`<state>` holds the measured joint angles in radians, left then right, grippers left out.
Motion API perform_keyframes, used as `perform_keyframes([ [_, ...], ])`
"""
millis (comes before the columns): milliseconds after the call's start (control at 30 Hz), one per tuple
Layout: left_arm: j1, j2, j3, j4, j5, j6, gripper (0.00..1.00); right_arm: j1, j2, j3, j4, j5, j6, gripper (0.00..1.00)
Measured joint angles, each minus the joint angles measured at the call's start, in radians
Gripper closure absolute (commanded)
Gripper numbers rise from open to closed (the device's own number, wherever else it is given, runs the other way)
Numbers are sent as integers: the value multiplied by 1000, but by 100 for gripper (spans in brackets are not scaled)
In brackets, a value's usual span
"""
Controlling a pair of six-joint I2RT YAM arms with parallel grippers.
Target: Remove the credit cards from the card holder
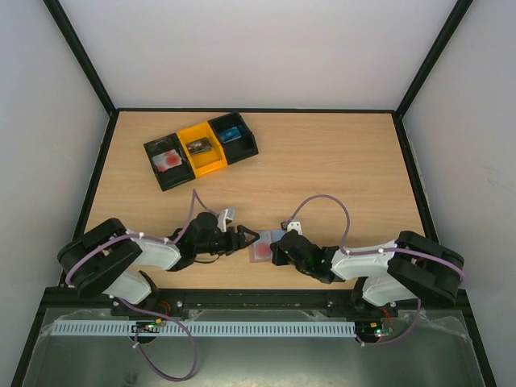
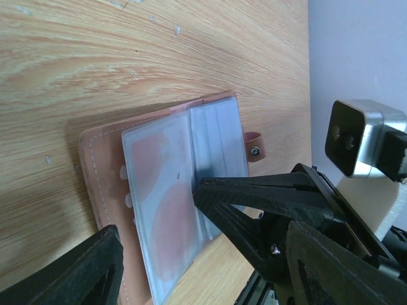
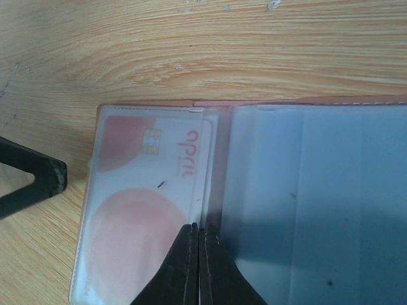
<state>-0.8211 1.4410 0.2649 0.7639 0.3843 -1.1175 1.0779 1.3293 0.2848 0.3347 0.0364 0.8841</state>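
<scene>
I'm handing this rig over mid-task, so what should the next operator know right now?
The left gripper is open by the card holder and empty.
The right gripper is shut, tips at the holder's middle fold; whether they pinch anything is unclear.
The holder lies open on the table, with a pink card inside its clear sleeve.
Done: holder opened. Left: pull the card out.
</scene>
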Motion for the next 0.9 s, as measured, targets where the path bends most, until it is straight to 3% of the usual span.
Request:
perform_keyframes([
  [233,-10,77,3,79,0,-24,36,-3,13,-5,26,-2,8,98],
  [633,-12,140,16,119,-9,-32,40,-5,14,-9,37,-4,11,98],
  [900,-20,146,28,127,-10,-40,62,-5,14,-10,39,-4,11,98],
])
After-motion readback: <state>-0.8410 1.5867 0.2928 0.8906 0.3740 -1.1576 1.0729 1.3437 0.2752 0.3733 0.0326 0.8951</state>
